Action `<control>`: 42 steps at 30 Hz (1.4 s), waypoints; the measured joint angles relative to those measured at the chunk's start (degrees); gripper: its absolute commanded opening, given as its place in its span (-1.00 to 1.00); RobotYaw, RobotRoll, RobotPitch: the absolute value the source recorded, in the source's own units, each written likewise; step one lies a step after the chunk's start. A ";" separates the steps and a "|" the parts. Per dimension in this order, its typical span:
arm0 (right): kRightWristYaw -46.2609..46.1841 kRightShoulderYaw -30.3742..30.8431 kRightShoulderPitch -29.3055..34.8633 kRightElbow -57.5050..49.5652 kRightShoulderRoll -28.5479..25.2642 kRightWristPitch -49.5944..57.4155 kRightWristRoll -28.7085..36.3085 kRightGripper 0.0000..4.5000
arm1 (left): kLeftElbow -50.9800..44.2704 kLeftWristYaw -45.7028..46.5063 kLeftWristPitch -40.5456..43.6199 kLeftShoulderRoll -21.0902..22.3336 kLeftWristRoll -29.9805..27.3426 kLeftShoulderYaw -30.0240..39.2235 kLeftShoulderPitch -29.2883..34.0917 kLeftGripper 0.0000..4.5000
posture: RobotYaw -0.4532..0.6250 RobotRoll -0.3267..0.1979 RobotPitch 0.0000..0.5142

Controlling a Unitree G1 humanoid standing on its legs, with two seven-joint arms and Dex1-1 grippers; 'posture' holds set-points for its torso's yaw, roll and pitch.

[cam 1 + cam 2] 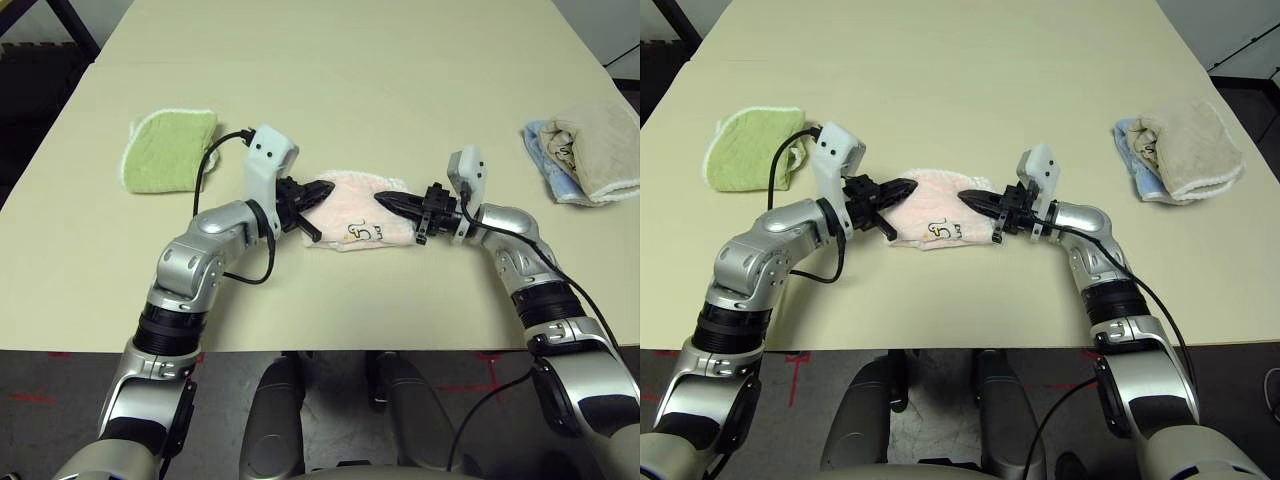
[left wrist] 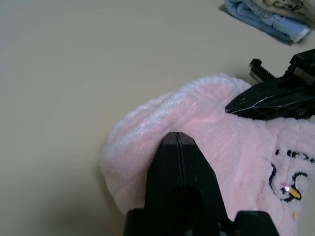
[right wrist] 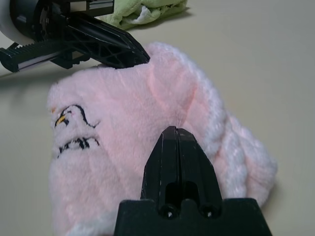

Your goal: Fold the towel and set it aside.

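Pressing down from both ends, we find the left gripper (image 1: 322,189) and right gripper (image 1: 389,200) with fingers fully together, gripping nothing, tips resting on the towel (image 1: 352,215) between them. It lies bunched, folded small, mid-table (image 1: 400,90). We judge it soft, light and limp; its thick rolled edge beyond the tips offers best purchase. Green cloth (image 1: 170,148) and cloth bundle (image 1: 590,152) sit well outboard; open room ahead.
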 measured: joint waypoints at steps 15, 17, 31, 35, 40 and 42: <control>-0.91 -0.67 -3.68 0.83 1.44 -1.15 1.93 -1.00 | -5.59 0.16 2.13 3.20 -1.17 5.10 0.33 -0.98 | -0.23 0.25 -0.22; -0.70 -1.34 -5.00 0.73 1.58 -0.92 3.00 -0.78 | -9.30 0.82 4.44 4.73 -2.47 7.86 0.75 -0.81 | -0.21 0.25 -0.27; -2.14 -3.74 -7.91 0.76 2.65 -3.88 4.75 0.99 | -23.74 11.58 10.11 1.94 -7.65 23.15 13.55 0.99 | -0.14 0.25 -0.44; -3.00 -5.04 -7.79 0.82 2.54 -4.80 5.14 0.99 | -26.97 13.82 11.12 1.22 -8.84 25.00 18.53 0.99 | -0.13 0.25 -0.45; -1.90 -5.09 -5.80 0.64 1.95 -5.26 5.78 0.99 | -29.41 15.16 11.57 1.35 -9.40 25.32 21.41 0.99 | -0.13 0.25 -0.44; -0.70 -5.10 -4.05 0.16 1.28 -5.41 6.06 0.99 | -29.40 15.64 11.61 1.94 -9.37 25.47 22.15 0.99 | -0.14 0.25 -0.42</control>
